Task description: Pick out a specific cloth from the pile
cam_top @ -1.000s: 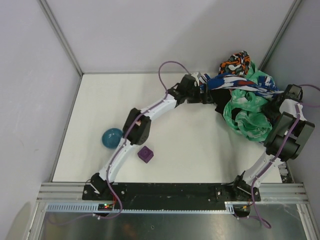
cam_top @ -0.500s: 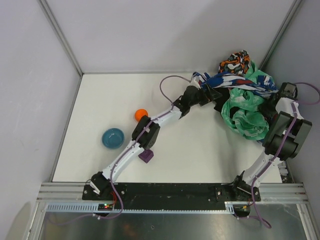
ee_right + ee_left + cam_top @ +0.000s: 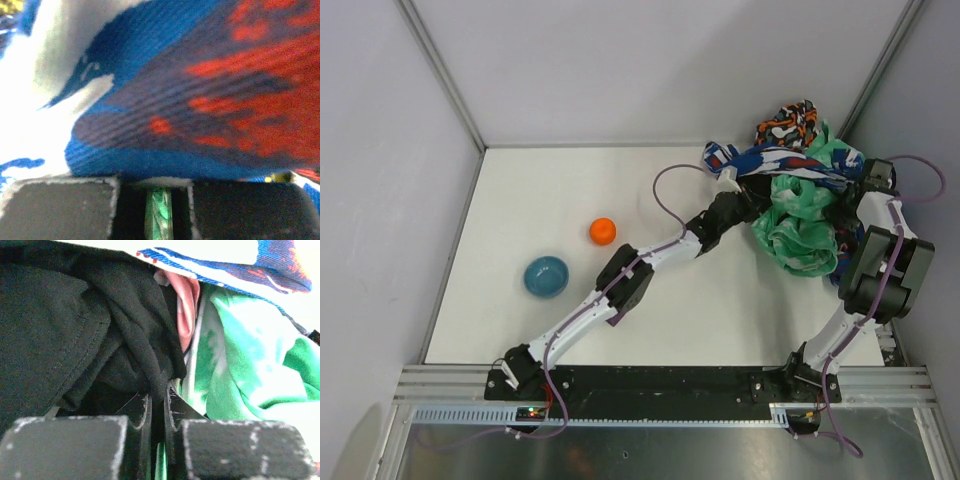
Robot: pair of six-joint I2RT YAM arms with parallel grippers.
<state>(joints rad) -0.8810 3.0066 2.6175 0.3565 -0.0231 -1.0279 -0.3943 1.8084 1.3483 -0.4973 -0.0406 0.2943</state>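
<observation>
The left end effector [image 3: 159, 402] was narrowed onto a fold of the black cloth [image 3: 65, 330]. That cloth sat at the pile's [image 3: 800, 215] left side, under the blue-white-red patterned cloth [image 3: 200, 90] and beside the green-and-white mottled cloth [image 3: 235, 370]. The right end effector [image 3: 156, 182] was closed, apparently on the blue-white-red patterned cloth, likely lifting it to expose the black cloth. No labels or writing were readable.

one teal bowl [image 3: 546, 276], one orange ball [image 3: 603, 231], one fabric pile [image 3: 800, 215], one black cloth [image 3: 75, 330], two robot arms [image 3: 650, 262] [image 3: 882, 262]
</observation>
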